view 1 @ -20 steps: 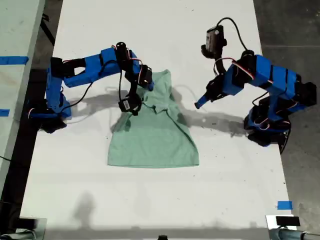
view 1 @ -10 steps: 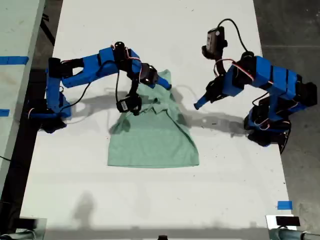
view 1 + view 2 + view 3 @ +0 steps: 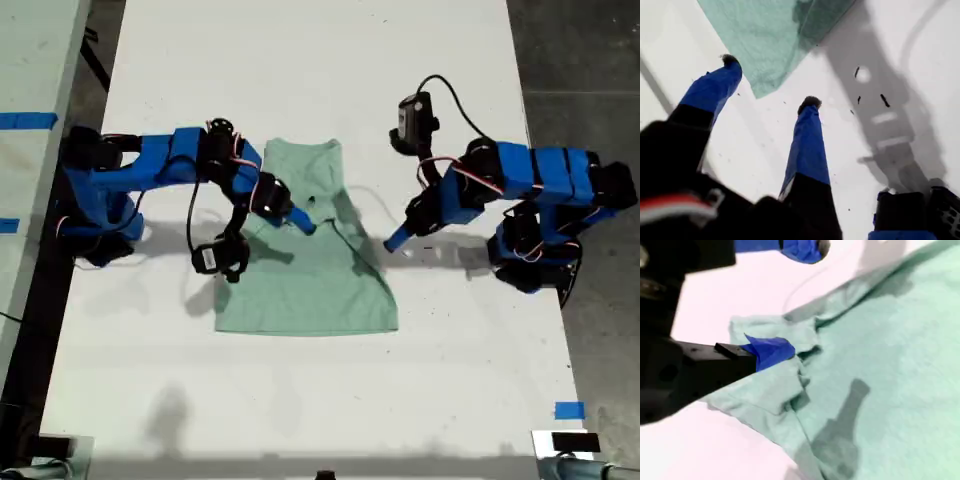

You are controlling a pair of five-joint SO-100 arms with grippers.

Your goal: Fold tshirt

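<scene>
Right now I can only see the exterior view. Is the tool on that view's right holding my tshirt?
Observer: No. The first wrist view shows that one, the first tool, open with nothing between its fingers.
Operator: Is it close to the tshirt?
Observer: Yes. A corner of the tshirt points into the gap between its fingertips, lying flat on the table.
Operator: What about the other tool?
Observer: The second wrist view shows the second tool with its fingers wide apart. The lower finger hovers above a bunched-up fold of cloth.
</scene>
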